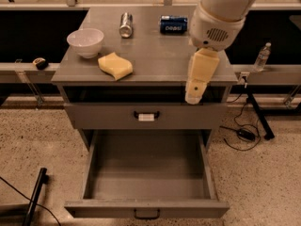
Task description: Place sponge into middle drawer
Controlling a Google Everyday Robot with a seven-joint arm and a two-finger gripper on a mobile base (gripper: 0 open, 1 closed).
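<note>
The cabinet top (155,55) bears one sponge (115,66), one white bowl (85,41) and three cans: a silver can (125,24), a blue can (173,24) and a green can. Two drawers show: the middle drawer (108,208), open, and one shut drawer front (103,117). One water bottle (262,56) stands far right; one gripper (193,97) hangs at the top's right front edge.

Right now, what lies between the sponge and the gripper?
In the camera view, only bare cabinet top: the sponge lies left, the gripper hangs over the front right edge.

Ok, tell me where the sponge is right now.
In the camera view the sponge lies front left on the cabinet top, just right of the white bowl; the tool hangs at the right front edge, apart from it.
</note>
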